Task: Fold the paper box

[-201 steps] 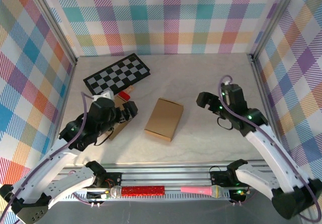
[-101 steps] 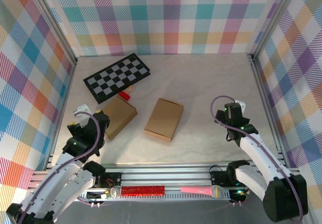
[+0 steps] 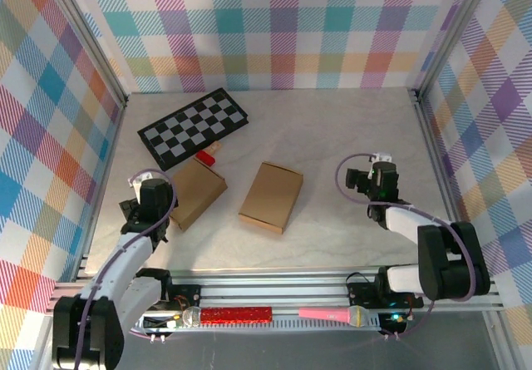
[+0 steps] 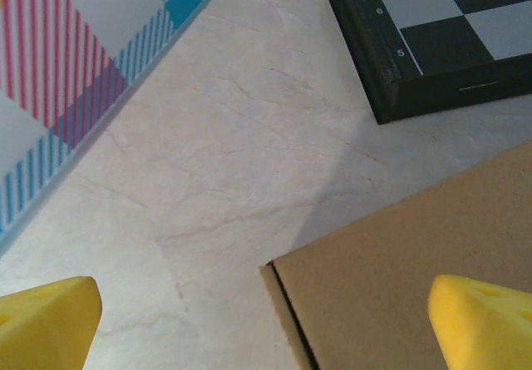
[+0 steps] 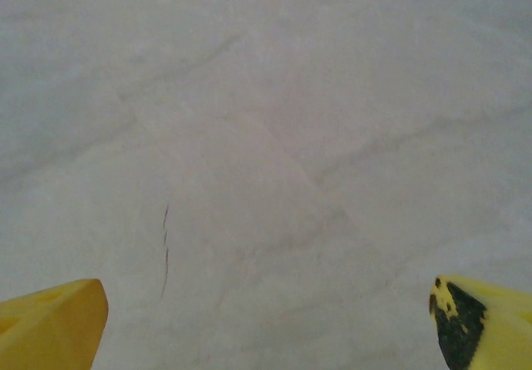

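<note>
**Top external view: two brown boxes, both arms low by the near edge**

1. Paper box (image 3: 271,197). Brown card, lying flat about the middle of the table (image 3: 349,129), somewhat nearer the near edge than the far one. Its long axis runs near to far, with the far end leaning slightly right. No flap stands up.

2. Second brown box (image 3: 199,194). Same card, lying left of item 1 and apart from it. Its long axis slants from near-left to far-right. A small red block (image 3: 205,159) sits at its far corner, touching or just beside it; I cannot tell which. The left wrist view shows one corner of this box, with a seam along the edge.

3. Chessboard (image 3: 194,126). Lies toward the far-left corner of the table, beyond item 2.

4. Left gripper (image 3: 148,197). Sits near the table's left edge, just beside the left side of item 2. Its yellow fingertips (image 4: 46,320) are spread wide with nothing between them.

5. Right gripper (image 3: 370,179). Sits right of item 1, with bare table between the two. Its jaws are spread wide over bare marble and hold nothing.

Assessment: Both boxes look closed and flat, so folding seems largely done. The governing relation is that item 1 lies to the right gripper's left, with its long right edge toward that gripper. The right arm is the nearer arm to item 1. Item 2 lies to the left gripper's right and is that arm's to reach.
</note>
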